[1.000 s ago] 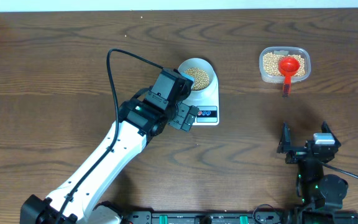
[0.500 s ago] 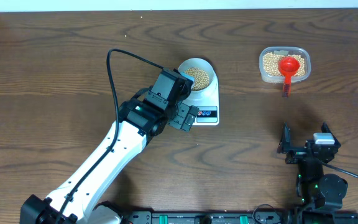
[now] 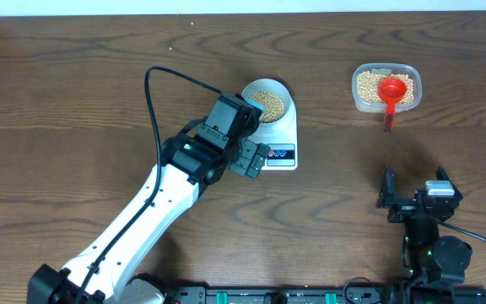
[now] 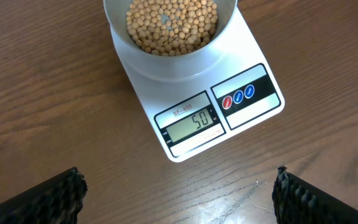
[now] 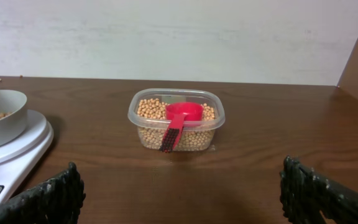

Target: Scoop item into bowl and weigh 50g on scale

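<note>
The pale bowl (image 3: 268, 101) full of tan beans (image 4: 171, 25) stands on the white scale (image 3: 283, 139). In the left wrist view the scale's display (image 4: 191, 121) reads 50. My left gripper (image 4: 178, 196) is open and empty, hovering over the table just in front of the scale. My right gripper (image 5: 180, 193) is open and empty near the front right of the table (image 3: 418, 194). It faces a clear tub (image 5: 176, 124) of beans with the red scoop (image 5: 180, 119) resting in it.
The clear tub (image 3: 385, 87) with the red scoop (image 3: 392, 91) sits at the back right. A black cable (image 3: 163, 84) arcs over the table left of the scale. The back wall is close behind the tub.
</note>
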{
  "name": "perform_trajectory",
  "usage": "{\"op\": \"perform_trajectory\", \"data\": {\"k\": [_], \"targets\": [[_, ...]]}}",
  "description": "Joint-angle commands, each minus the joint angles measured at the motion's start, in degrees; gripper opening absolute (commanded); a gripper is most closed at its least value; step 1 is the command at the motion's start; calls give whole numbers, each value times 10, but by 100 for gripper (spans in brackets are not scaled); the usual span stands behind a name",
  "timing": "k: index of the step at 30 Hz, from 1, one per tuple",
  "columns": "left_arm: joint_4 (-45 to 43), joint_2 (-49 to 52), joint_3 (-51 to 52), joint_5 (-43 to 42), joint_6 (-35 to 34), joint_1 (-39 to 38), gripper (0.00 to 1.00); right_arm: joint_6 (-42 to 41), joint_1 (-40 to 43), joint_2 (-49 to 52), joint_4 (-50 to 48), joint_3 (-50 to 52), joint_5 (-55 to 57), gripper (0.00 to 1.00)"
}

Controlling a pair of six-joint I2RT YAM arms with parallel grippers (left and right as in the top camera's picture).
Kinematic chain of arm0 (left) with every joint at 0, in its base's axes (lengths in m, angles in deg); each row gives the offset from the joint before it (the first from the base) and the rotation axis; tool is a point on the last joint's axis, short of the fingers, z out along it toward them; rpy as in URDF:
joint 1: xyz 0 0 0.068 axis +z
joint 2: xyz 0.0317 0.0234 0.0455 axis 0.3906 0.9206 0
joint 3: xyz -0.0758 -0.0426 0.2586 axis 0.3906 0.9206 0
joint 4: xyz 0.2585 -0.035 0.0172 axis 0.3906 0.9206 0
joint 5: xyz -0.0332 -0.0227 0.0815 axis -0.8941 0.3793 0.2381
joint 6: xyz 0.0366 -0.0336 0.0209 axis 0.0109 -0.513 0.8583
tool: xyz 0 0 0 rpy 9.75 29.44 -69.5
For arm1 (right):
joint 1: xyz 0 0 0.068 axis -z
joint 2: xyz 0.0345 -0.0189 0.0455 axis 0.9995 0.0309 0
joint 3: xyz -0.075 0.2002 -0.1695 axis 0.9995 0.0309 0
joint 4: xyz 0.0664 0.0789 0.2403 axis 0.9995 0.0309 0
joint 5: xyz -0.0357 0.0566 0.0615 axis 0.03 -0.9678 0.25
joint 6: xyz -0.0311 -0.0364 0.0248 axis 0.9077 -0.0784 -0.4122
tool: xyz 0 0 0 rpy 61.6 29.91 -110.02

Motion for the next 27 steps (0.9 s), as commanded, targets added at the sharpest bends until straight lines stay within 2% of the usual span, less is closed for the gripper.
{"op": "perform_trajectory", "data": {"k": [1, 6, 12, 16, 19, 27], "targets": [[1, 0, -2, 2, 0, 2, 98, 7, -9, -3, 3, 1, 7, 99], [1, -10, -2, 2, 15, 15, 98, 7, -9, -3, 3, 1, 7, 99], [-18, -59, 1, 1, -23, 71, 98, 7, -9, -3, 3, 1, 7, 99], [-32, -113, 14, -2, -25, 118, 98, 7, -9, -3, 3, 1, 7, 99], [-51, -161, 33, -34, -25, 164, 98, 7, -9, -3, 3, 1, 7, 99], [-117, -294, 132, -59, -24, 262, 98, 7, -9, -3, 3, 1, 7, 99]]}}
